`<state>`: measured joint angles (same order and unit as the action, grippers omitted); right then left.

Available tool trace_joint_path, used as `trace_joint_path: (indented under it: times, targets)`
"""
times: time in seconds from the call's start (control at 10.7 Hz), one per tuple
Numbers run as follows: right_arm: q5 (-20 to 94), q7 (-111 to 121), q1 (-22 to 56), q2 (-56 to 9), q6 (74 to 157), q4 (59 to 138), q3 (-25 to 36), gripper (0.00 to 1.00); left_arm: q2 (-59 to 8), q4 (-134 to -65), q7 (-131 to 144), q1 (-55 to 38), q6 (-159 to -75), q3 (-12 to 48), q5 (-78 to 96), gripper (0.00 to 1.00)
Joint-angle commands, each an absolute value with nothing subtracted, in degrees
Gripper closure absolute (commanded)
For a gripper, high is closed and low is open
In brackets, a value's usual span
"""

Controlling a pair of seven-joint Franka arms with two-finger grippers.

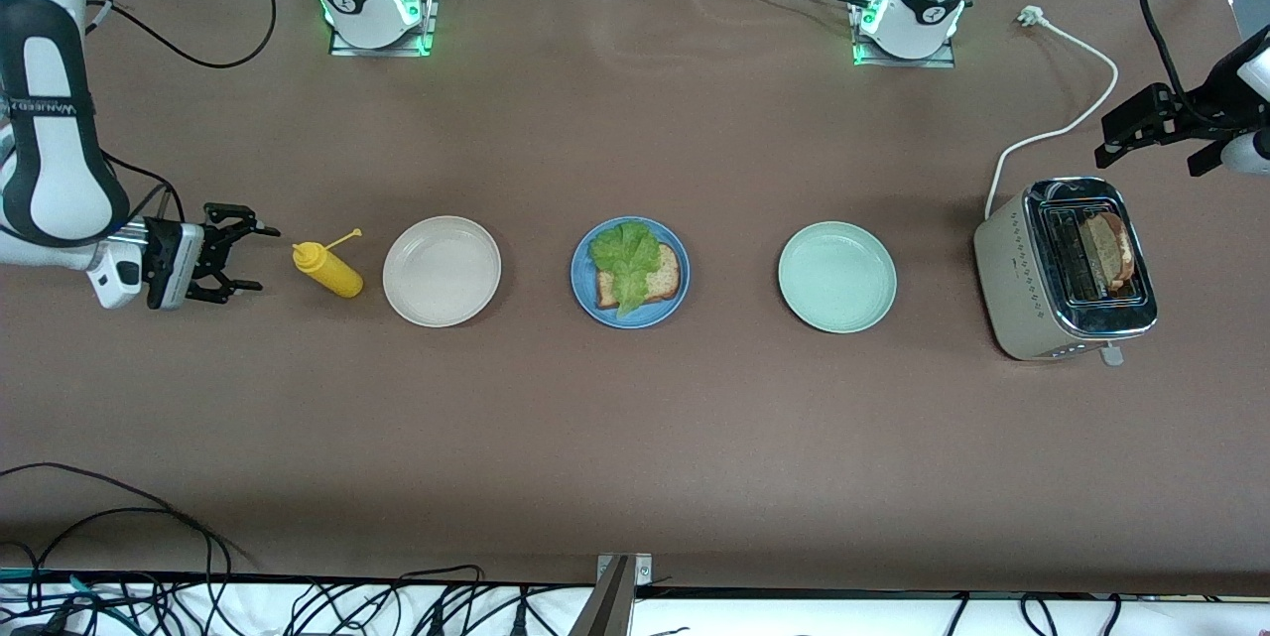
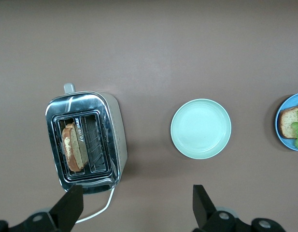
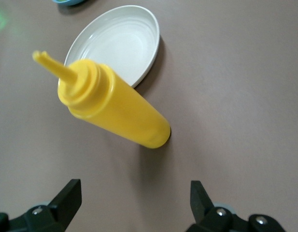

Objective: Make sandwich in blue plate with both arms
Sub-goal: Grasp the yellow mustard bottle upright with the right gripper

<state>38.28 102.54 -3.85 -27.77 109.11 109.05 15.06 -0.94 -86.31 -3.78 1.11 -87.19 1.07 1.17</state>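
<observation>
Blue plate (image 1: 580, 291) sits mid-table, between beige plate (image 1: 442, 271) and pale green plate (image 1: 836, 277). On it: one brown bread slice (image 1: 663, 276) w/ darker crust, ruffled green lettuce leaf (image 1: 625, 259) draped over it. 2nd slice (image 1: 1106, 250) stands in toaster (image 1: 1012, 279) slot at left arm's end. Right gripper (image 1: 243, 259) jaws apart, just beside yellow squeeze bottle (image 1: 329, 269), empty. Left gripper (image 1: 1156, 135) jaws apart, empty, up over the table by the toaster.
</observation>
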Motion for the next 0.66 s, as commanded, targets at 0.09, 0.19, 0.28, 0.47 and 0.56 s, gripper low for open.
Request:
trace_joint_path:
  times: [0.09,0.19,0.28,0.47,0.56]
  targets:
    - [46.47,119.4,-5.54,-29.79,106.36,108.54,13.89,0.0,-1.58,-84.64,-4.83,1.14,-86.92,0.97,2.64,0.0]
    - [49.37,125.01,-5.62,-30.67,105.83,108.54,13.89,0.0,-1.58,-84.73,-4.83,1.14,-86.84,0.97,2.64,0.0]
    - [52.53,129.51,-5.89,-31.54,105.56,108.54,13.89,0.0,-1.58,-84.64,-4.92,1.14,-86.84,0.97,2.64,0.0]
    - [55.63,132.8,-6.42,-32.17,104.34,108.54,13.89,0.0,-1.58,-84.64,-4.83,1.14,-86.84,0.97,2.64,0.0]
    - [55.63,132.89,-6.07,-32.78,102.24,108.63,13.89,0.0,-1.58,-84.64,-4.83,1.14,-86.92,0.97,2.64,0.0]
